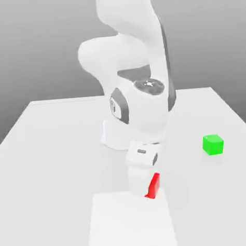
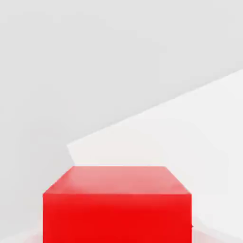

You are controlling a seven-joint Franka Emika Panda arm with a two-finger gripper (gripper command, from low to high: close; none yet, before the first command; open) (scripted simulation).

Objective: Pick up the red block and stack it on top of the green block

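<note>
Nearest to me a brighter white panel (image 1: 130, 226) lies flat on the pale table (image 1: 39, 152), running toward the near edge. At the panel's far end the gripper (image 1: 143, 188) points straight down at the surface, and the red block (image 1: 153, 185) sits at its tip, showing on the side toward the exterior view's right and half hidden by the white hand. The jaws are drawn in narrow, closed about the red block; in the hand view the red block (image 2: 116, 209) sits close under the camera with its top face and one side face showing, and the panel's edge (image 2: 156, 133) slants across the table behind it.

Farther back and well off toward the exterior view's right, the green block (image 1: 213, 144) rests alone on the table, upright, well apart from the red one and from the hand.

Beyond the hand the white Franka arm (image 1: 133, 67) folds over from its base (image 1: 115, 136), which stands around the middle of the table.
</note>
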